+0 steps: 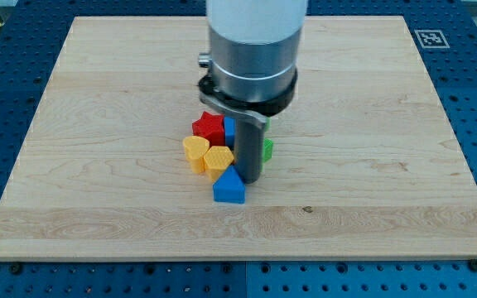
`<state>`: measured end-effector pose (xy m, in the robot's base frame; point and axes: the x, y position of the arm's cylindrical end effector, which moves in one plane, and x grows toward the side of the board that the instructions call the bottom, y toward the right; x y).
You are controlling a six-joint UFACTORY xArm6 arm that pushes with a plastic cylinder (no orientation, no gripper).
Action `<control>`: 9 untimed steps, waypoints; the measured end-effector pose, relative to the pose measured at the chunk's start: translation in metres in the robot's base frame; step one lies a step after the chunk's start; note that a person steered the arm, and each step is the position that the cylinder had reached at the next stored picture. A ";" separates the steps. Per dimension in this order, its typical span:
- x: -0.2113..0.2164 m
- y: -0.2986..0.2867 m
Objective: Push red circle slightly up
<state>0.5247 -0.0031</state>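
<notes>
My tip (250, 180) is down at frame centre, in the block cluster, just right of the yellow heart (218, 160) and beside the blue triangle (229, 189); it's a bare rod, nothing to open or close. No red circle visible, probably hidden behind the arm; only a red star-like block (209, 127), a blue block (229, 128) and a green sliver (267, 150) show. No readable text, just a fiducial tag (429, 38) at upper right.

Wooden board (371, 124) on my end has a tight cluster mid-frame: red block (208, 128), yellow heart, yellow hexagon, blue triangle (229, 188), green bit (267, 150).
</notes>
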 end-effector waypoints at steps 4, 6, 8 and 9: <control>-0.090 0.042; -0.091 0.010; -0.114 -0.018; -0.147 -0.019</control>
<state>0.3781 -0.0218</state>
